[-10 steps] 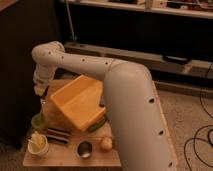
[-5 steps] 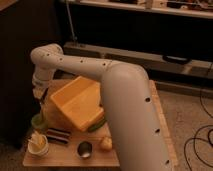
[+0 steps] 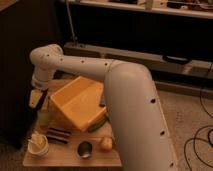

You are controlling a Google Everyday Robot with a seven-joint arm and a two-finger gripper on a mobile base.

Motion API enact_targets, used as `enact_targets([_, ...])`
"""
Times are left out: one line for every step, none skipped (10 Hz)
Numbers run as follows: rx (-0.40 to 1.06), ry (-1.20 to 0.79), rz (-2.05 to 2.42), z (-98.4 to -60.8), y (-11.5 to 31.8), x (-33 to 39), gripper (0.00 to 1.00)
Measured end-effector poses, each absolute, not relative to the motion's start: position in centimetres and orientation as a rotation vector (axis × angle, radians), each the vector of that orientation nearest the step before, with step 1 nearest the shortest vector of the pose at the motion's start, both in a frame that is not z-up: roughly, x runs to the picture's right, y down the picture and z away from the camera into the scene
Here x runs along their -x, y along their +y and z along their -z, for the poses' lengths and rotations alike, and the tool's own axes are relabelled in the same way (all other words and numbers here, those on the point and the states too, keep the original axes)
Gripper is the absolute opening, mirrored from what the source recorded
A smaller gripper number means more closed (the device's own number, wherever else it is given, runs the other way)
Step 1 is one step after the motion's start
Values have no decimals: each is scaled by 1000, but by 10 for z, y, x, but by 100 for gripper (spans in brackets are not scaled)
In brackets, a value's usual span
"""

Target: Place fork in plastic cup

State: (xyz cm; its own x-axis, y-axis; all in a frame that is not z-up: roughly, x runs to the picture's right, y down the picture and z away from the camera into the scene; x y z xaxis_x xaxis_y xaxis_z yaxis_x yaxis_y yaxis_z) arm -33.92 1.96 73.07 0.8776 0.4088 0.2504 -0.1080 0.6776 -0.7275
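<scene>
— So where does everything sit right now?

— On the left of the surface (image 3: 70, 156), near the edge, stands the plastic cup (image 3: 43, 117), upright, pale green. Directly above it hangs the gripper (image 3: 36, 98), pointing down. Whether it grips anything, I cannot tell, but it is spread wide.

— And the fork?

— I can't pick it out; it is either hidden at the gripper or too slender to see.

— How would it handle?

— Judging by the task, a small metal fork is light, rigid and slick, so a pinch across the flat of the handle near the middle would keep it from swivelling. The cup looks light and easy to tip, so the fork should go in near vertical, tines or handle first, without knocking the rim.

— Anything crowding it?

— A yellow box (image 3: 77, 102) just to the right, and a white cup (image 3: 38, 145) in front.
</scene>
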Motion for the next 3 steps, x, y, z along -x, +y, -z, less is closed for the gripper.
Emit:
enact_targets([780, -411, -318, -734, 14, 331, 80])
enact_targets([779, -405, -325, -737, 11, 323, 80])
enact_targets([780, -408, -321, -736, 12, 326, 80])
